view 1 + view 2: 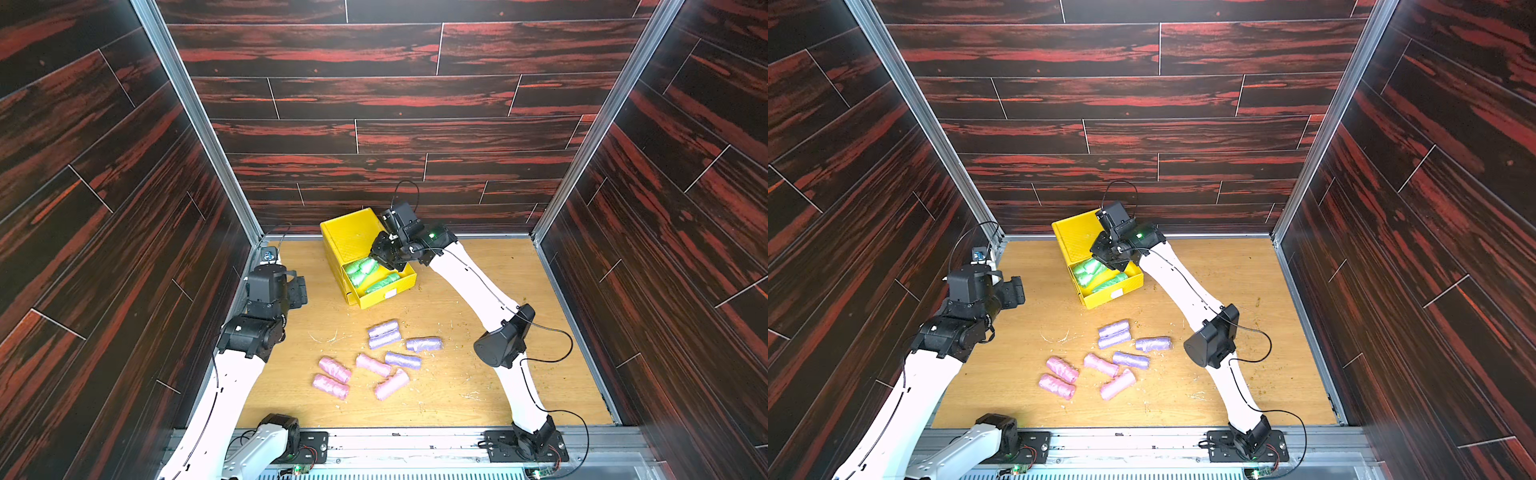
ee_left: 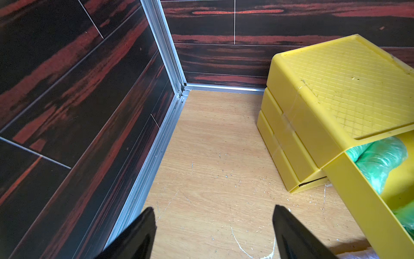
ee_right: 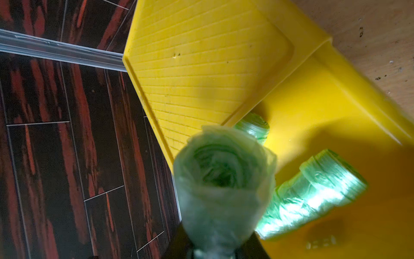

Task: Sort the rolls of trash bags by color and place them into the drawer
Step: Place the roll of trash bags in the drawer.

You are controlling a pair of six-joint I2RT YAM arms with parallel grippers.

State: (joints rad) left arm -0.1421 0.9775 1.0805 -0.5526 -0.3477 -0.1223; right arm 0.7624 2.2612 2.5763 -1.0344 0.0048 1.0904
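Finds, at the back of the table (image 1: 478,374), the drawer (image 1: 352,235), top tray (image 1: 374,297) pulled out, green rolls (image 1: 360,270) inside. Has the right gripper (image 1: 377,261) clamped on a green roll (image 3: 224,179) over that tray, with the left gripper (image 2: 212,208) spread wide, empty. Sees pink rolls (image 1: 334,370) and purple rolls (image 1: 384,334) loose in front.

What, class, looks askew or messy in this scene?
The yellow drawer chest sits turned at an angle to the edges of the table, and pale shreds and tiny specks litter the tabletop.
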